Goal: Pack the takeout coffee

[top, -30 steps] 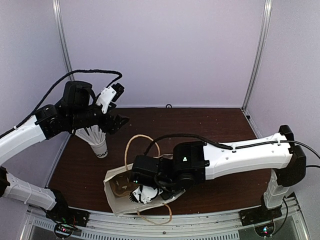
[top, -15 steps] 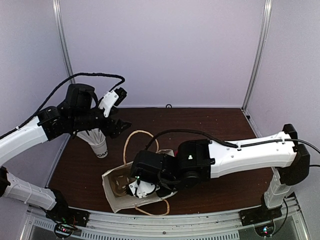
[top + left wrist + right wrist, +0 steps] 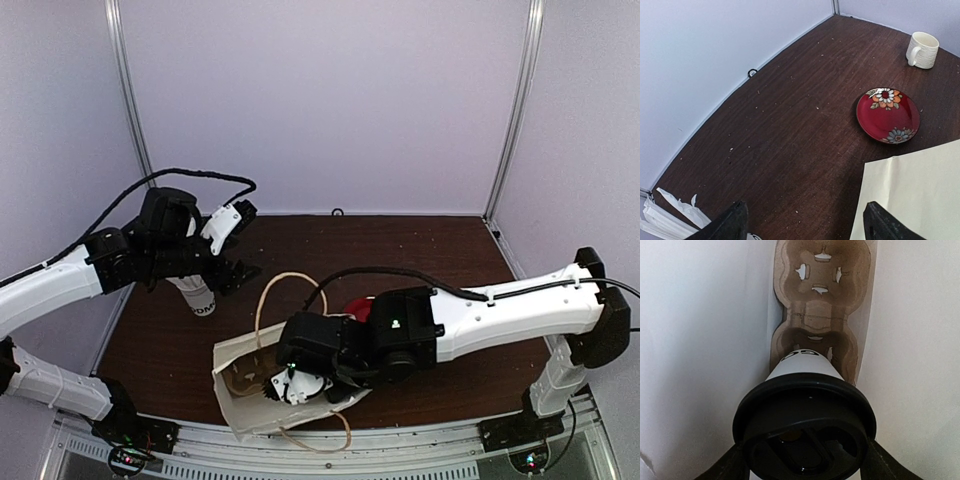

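Right wrist: the cup [image 3: 802,371] is gripped by the right tool [image 3: 802,465], base pointed at the carrier [image 3: 820,315] ahead inside the bag [image 3: 700,340]; the left tool [image 3: 805,222] is spread wide.

The lid [image 3: 805,412] was glossy black plastic, the cup [image 3: 802,367] smooth white paper, the tray [image 3: 820,310] matt brown cardboard, the table [image 3: 790,115] grained wood.
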Motion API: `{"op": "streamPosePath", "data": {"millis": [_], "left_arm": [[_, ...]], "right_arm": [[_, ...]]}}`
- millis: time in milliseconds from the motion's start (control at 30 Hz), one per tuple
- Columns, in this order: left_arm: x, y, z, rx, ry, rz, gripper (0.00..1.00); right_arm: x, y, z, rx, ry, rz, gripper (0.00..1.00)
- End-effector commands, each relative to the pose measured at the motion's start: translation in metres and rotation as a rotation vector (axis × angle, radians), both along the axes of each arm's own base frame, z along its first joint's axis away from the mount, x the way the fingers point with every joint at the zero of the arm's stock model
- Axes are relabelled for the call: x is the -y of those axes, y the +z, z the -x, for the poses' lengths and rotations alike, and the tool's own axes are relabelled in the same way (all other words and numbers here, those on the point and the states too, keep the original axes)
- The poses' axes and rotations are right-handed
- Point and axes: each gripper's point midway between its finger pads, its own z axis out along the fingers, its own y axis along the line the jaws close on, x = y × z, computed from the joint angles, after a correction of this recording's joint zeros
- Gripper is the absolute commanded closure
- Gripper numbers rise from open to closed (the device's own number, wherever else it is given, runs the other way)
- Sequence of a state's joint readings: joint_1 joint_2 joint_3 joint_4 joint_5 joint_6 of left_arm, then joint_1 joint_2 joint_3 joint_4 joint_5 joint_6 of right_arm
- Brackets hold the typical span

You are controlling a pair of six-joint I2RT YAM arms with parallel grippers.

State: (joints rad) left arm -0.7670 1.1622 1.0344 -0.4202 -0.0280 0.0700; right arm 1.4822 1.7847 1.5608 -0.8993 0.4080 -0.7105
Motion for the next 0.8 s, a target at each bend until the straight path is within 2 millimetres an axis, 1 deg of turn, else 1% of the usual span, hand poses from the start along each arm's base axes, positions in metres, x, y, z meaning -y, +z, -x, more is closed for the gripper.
{"op": "streamPosePath", "data": {"millis": [0, 133, 333, 500, 667, 767], "left_arm": [[-0.009, 0.012, -0.009, 0.066, 0.037, 0.032, 0.17], [-0.016, 0.013, -0.007, 0.082, 0.058, 0.032, 0.17], [-0.022, 0.009, -0.005, 0.090, 0.072, 0.026, 0.17], [-0.016, 0.004, -0.003, 0.070, 0.044, 0.024, 0.17], [-0.007, -0.005, 0.002, 0.027, -0.009, 0.022, 0.17], [-0.003, -0.006, 0.006, 0.009, -0.038, 0.029, 0.18]], "right_arm": [[0.002, 0.006, 0.017, 0.008, 0.024, -0.043, 0.43], [0.005, 0.004, 0.023, 0.057, 0.048, -0.037, 0.43], [-0.001, 0.013, 0.017, 0.109, 0.036, -0.068, 0.43], [-0.004, 0.017, 0.008, 0.163, 0.024, -0.078, 0.43], [-0.006, 0.013, -0.003, 0.155, -0.002, -0.078, 0.43], [-0.008, 0.011, -0.009, 0.154, -0.016, -0.081, 0.43]]}}
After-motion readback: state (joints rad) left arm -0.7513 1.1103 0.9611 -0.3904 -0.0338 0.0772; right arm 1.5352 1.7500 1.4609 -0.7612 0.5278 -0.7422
